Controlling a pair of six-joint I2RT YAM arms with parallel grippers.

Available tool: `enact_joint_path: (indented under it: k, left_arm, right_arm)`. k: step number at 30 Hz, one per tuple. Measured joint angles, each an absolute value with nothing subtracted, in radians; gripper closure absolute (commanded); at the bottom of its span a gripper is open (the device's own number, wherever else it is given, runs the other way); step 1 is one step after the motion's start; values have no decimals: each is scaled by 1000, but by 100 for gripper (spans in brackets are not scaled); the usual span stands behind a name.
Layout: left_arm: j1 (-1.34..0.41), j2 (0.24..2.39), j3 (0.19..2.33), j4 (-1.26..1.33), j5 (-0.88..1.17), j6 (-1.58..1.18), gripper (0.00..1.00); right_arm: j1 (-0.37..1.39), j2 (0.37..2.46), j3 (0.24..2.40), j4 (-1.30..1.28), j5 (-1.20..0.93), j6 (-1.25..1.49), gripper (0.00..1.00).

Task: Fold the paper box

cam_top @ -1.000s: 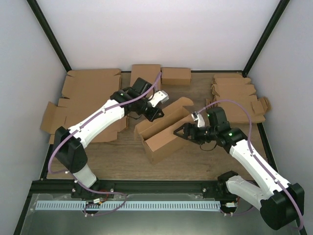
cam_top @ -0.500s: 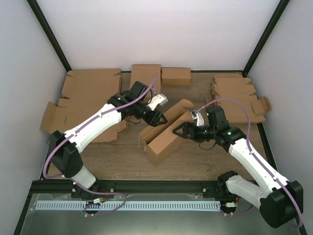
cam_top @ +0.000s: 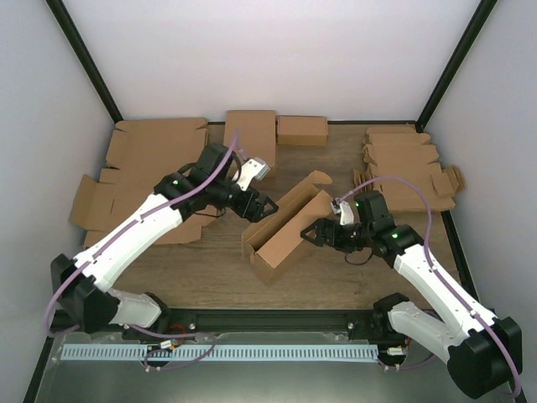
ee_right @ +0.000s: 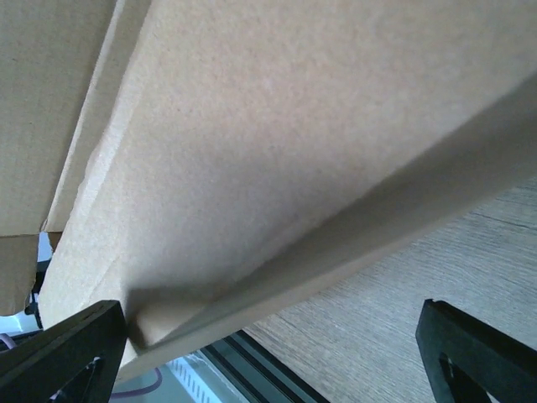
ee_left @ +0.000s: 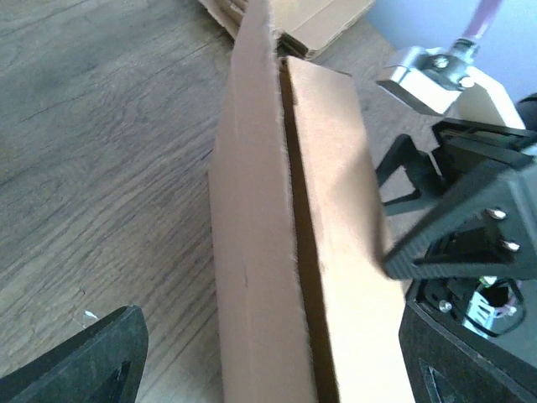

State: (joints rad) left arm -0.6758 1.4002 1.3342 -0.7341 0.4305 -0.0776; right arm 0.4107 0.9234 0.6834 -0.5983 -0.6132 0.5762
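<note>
The paper box (cam_top: 284,225) lies slantwise mid-table, a long brown cardboard trough with its walls up and a rounded flap (cam_top: 315,179) at its far end. My left gripper (cam_top: 258,205) stands open at the box's far-left long wall. In the left wrist view that wall's doubled edge (ee_left: 256,252) runs between the wide-apart fingers (ee_left: 84,361), untouched. My right gripper (cam_top: 313,232) is open at the right-hand wall. In the right wrist view the cardboard (ee_right: 277,151) fills the space between its spread fingers (ee_right: 478,353), with nothing clamped.
A large flat die-cut blank (cam_top: 155,159) lies at the left. Two smaller boxes (cam_top: 250,133) (cam_top: 302,130) stand at the back wall. A stack of notched blanks (cam_top: 407,164) sits at the back right. The metal rail (cam_top: 268,321) runs along the table's near edge.
My left gripper has opened and drawn back leftward off the box wall, rising a little. The right gripper slid slightly down along the box and stays open.
</note>
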Motion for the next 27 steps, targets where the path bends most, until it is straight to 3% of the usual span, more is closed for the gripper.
enact_joint_path:
  k: [12,21,27]
  left_arm:
    - [-675,1055,1150,-818,390,-137,14]
    - [-676,1078,1050,-832,402,-218,19]
    - [-696,1039,1037,-846,424,-159,10]
  right_arm:
    - [411,929,682,-593,-606,532,9]
    - [415,934,707,-626,-599,501,15]
    - [415,909,707,-660,-587,502,19]
